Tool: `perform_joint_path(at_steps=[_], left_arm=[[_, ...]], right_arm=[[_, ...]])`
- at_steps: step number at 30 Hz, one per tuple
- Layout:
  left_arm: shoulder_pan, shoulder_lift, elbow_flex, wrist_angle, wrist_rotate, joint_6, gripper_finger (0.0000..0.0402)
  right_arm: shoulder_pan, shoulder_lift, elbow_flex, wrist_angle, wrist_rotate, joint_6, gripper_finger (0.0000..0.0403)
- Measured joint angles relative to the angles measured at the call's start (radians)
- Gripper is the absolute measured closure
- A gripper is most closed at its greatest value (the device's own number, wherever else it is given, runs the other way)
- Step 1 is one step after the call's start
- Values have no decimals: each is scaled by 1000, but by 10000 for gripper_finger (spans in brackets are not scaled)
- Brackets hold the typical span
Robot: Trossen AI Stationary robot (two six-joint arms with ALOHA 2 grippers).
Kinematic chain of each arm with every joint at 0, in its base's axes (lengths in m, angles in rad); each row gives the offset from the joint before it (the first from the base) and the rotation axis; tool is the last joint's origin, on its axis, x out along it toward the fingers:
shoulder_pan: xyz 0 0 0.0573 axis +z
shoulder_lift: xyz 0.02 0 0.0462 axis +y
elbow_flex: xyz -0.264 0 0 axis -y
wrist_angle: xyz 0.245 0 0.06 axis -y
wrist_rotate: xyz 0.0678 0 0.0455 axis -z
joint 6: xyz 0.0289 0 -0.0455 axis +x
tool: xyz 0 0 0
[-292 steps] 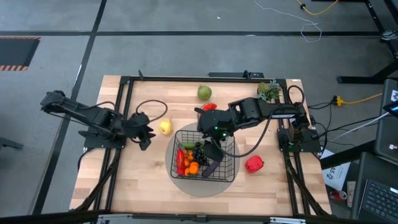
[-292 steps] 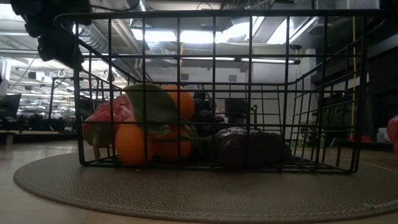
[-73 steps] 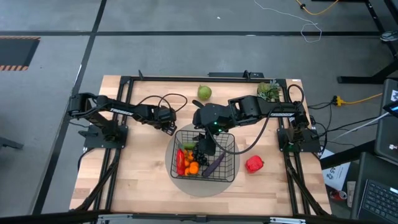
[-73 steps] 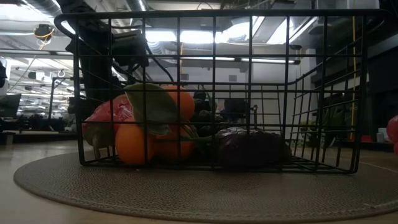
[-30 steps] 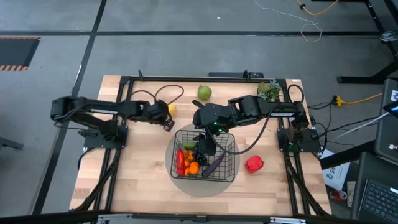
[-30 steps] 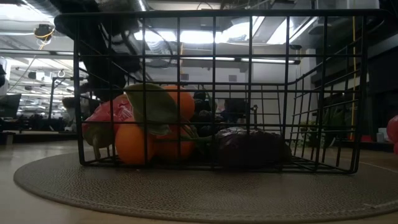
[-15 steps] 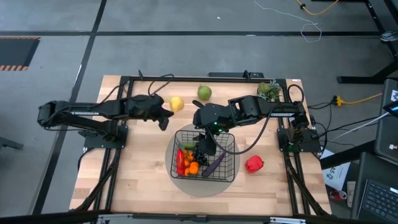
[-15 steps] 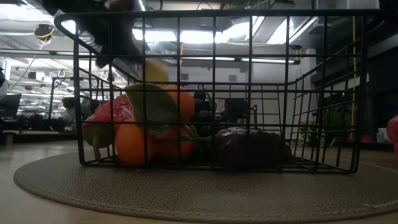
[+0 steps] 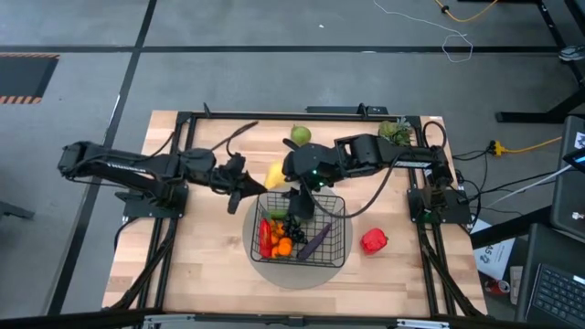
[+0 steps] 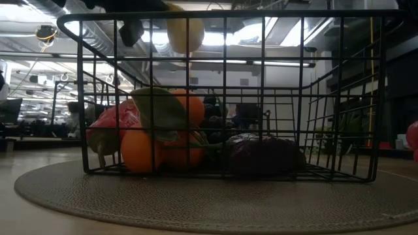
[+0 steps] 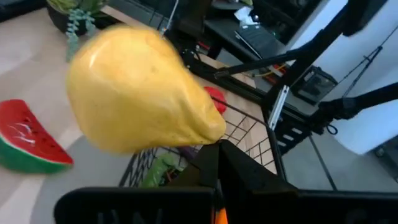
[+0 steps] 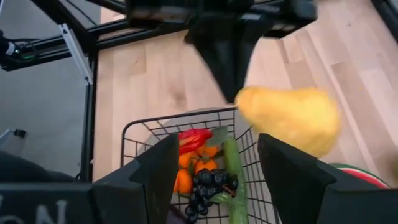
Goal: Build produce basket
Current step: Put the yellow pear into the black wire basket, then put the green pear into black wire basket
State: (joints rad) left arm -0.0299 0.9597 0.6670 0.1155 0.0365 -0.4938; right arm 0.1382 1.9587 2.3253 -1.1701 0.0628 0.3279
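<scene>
Left gripper (image 9: 245, 187) is clenched tight, its tip meeting the yellow toy lemon (image 9: 275, 174), which sits at the fingertip end, above the far-left rim of the black wire-mesh basket (image 9: 335, 245). Left wrist view shows the lemon (image 11: 140, 90) pressed against the closed dark fingers (image 11: 217, 168), filling the upper left part of the frame; whether it is actually pinched or just resting on the tip, cannot tell. Red watermelon slice (image 11: 28, 146) lies on the wood beyond the lemon in that view.

Basket stands on a flat round grey disc (image 9: 274, 271), just right of the left gripper. Inside: red chili (image 9: 266, 236), oranges (image 9: 284, 247), dark grapes (image 9: 292, 222), purple eggplant (image 9: 315, 243). Low view shows the lemon (image 10: 185, 29) up at the basket's top rim, oranges (image 10: 140, 151) and eggplant (image 10: 264, 155) on the floor of it.

Right gripper (image 9: 302, 208) hangs over the basket's far side, fingers half open, nothing between them; right wrist view shows the lemon (image 12: 289, 118) just ahead of its fingers (image 12: 152, 177).

Green pear (image 9: 301, 135) lies on the wooden table (image 9: 201, 265) behind the right gripper. Red pepper (image 9: 373, 241) rests to its right, outside the basket.
</scene>
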Motion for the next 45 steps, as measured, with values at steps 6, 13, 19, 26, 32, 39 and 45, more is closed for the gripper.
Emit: perform_joint_path(at_steps=[6, 13, 19, 26, 32, 39, 45], left_arm=[[-37, 82, 0, 79, 28, -2, 402], [-65, 214, 0, 282, 195, -4, 401], [-80, 285, 0, 309, 228, -81, 396], [-80, 294, 0, 335, 227, -98, 332], [-81, 293, 0, 351, 220, -102, 277], [-76, 270, 0, 346, 201, -108, 273], [-38, 194, 0, 322, 200, -104, 274]], right_arm=[[-27, 0, 0, 84, 0, -38, 183], [-27, -10, 32, 320, -4, -170, 182], [-28, -9, 32, 486, -5, -207, 182], [-28, -5, 32, 498, -4, -180, 182], [-23, -5, 32, 496, -12, -173, 182], [-21, -5, 31, 449, -11, -172, 182], [-22, -25, 30, 338, 26, -87, 183]])
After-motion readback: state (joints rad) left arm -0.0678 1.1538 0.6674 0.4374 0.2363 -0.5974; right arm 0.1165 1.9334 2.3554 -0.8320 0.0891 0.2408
